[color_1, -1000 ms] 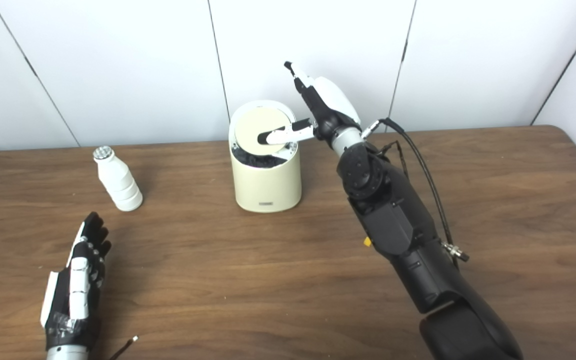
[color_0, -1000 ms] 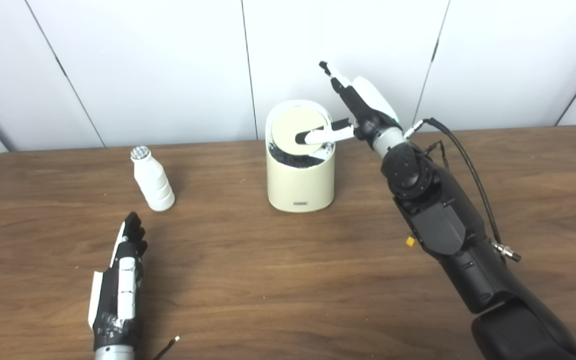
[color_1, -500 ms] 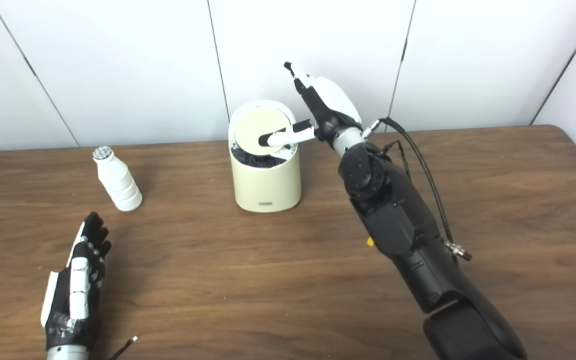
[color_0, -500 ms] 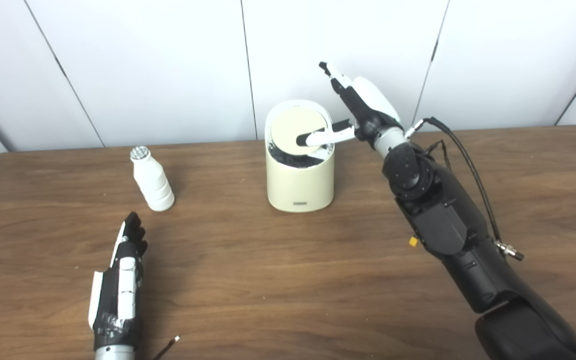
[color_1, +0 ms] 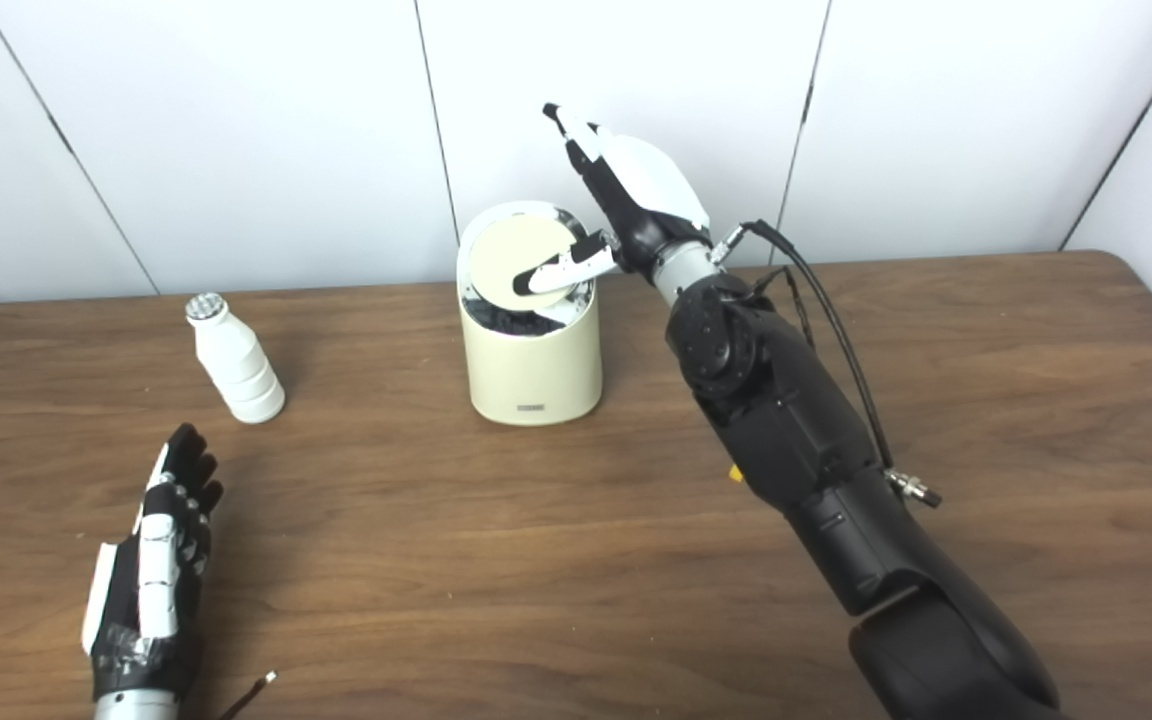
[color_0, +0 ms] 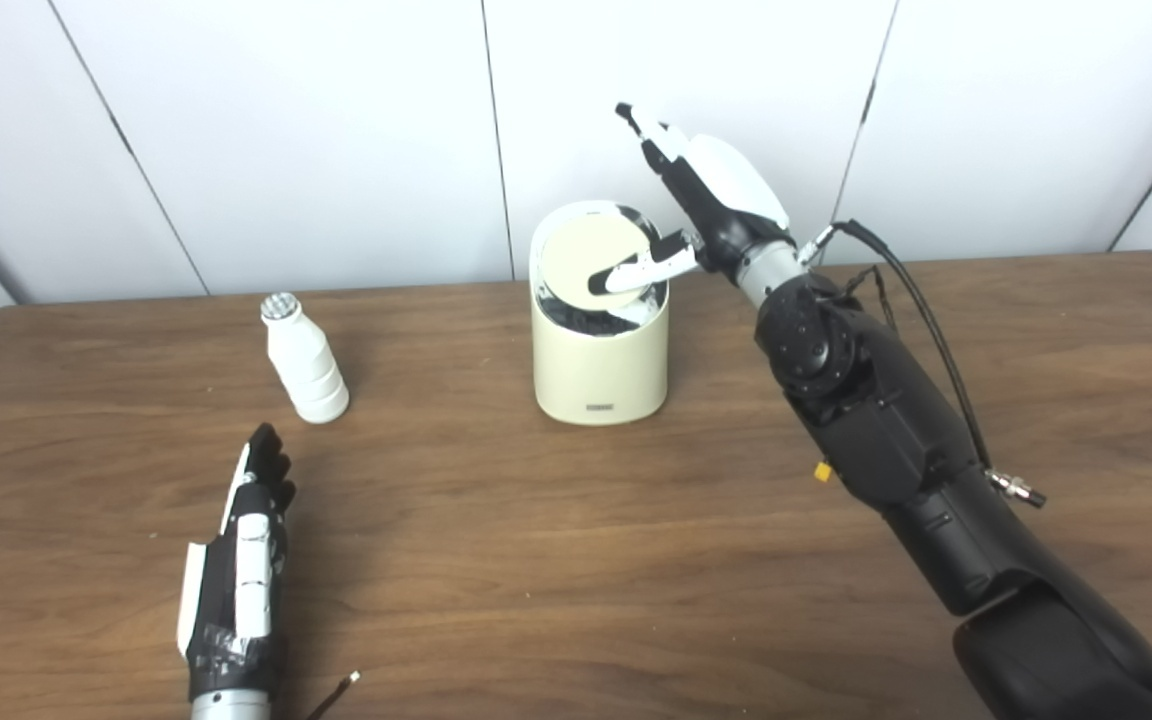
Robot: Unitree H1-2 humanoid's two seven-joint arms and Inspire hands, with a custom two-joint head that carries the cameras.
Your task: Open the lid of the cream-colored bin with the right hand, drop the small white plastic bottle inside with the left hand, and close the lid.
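Two robot hands in view. Right robot hand (color_0: 706,205) open, thumb pressing tilted lid (color_0: 591,260) of bin (color_0: 599,365) mid-table (color_0: 576,560). Left robot hand (color_0: 241,560) open, above table, empty. Bottle (color_0: 304,360) upright, left of bin, beyond left hand.

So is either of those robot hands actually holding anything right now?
No, nothing is gripped. The right hand only has its thumb pressing on the tilted lid of the cream bin. The left hand is held open above the table, away from the white bottle.
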